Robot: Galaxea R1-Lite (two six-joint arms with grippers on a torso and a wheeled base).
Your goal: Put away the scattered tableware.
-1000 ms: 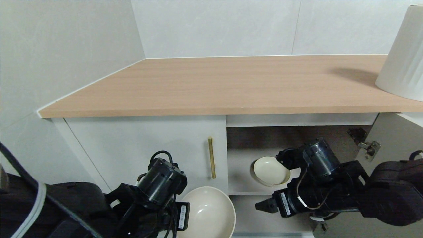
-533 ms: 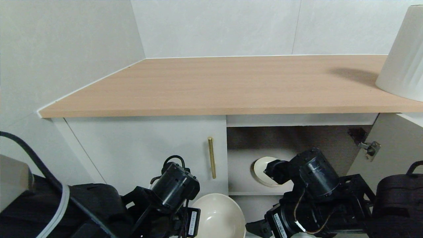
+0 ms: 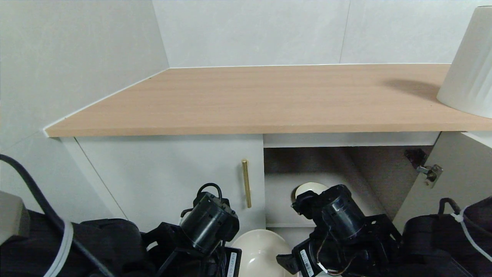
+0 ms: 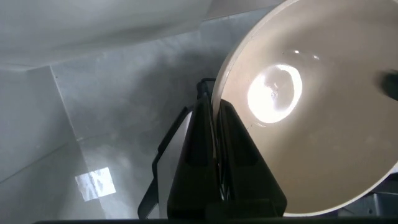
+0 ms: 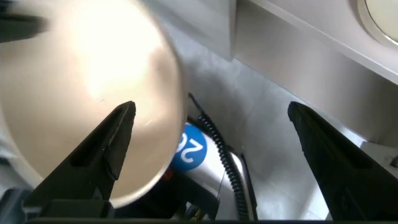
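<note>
Nearest to you, the left gripper [image 4: 214, 121] is clamped on the rim of the large bowl [image 4: 311, 112], one finger inside the wall and one outside. That pinch carries the bowl by its edge with the hollow facing up, low in front of the cabinet [image 3: 346, 161] and near the foot of the closed door [image 3: 173, 165]. It has not yet reached the opening.

Just beside it, the right gripper [image 5: 214, 146] hangs with its fingers spread wide and the bowl's rim between them. It sits below the shelf [image 3: 278, 200], close to the bowl but not yet gripping it. I judge it is free either to steady the bowl or to clear the way.

A little farther in, the brass handle [image 3: 246, 184] marks the edge of the closed door. Right of it the cabinet stands open, the open door [image 3: 453, 165] swung aside on its hinge [image 3: 428, 173]. On the shelf a small dish [image 3: 307, 187] lies flat near the front, partly hidden behind the right arm. It is already put away, and it suggests where the bowl belongs.

You will likely need to lift the bowl over the shelf's front edge and keep it from striking the dish.

Farthest off, the wooden desk [image 3: 250, 96] runs to the wall, and a white lampshade [image 3: 469, 65] stands at its right end.
</note>
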